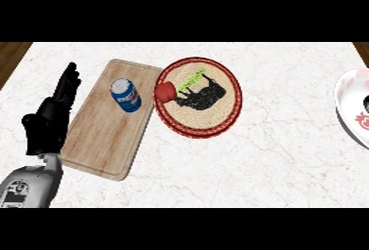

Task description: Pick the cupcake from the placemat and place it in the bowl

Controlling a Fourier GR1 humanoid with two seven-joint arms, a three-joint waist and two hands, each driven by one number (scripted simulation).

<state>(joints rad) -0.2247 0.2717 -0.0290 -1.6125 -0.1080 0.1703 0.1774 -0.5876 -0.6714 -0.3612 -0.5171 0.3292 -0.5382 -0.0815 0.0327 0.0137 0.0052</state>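
The counter was white marble with thin grey lines. A round woven placemat with a dark red rim lay on it, about midway across and toward the far side. It had a black animal shape and a bit of green on it.

The cupcake sat on the left edge of the placemat. It looked small and red, and it was tipped a little to one side. Nothing was holding it.

Just left of the placemat lay a wooden cutting board. Its far right corner touched the mat's rim, or came very close. A blue and white can stood on the far part of the board, near the cupcake but apart from it.

The left hand was at the left edge of the board. It was black, its fingers were straight and pointed to the far side, and it held nothing. Its grey forearm came in from the near left corner.

The bowl was far off at the right edge, well apart from the cupcake. It was white with pink marks, and only part of it showed.

The right hand did not show.
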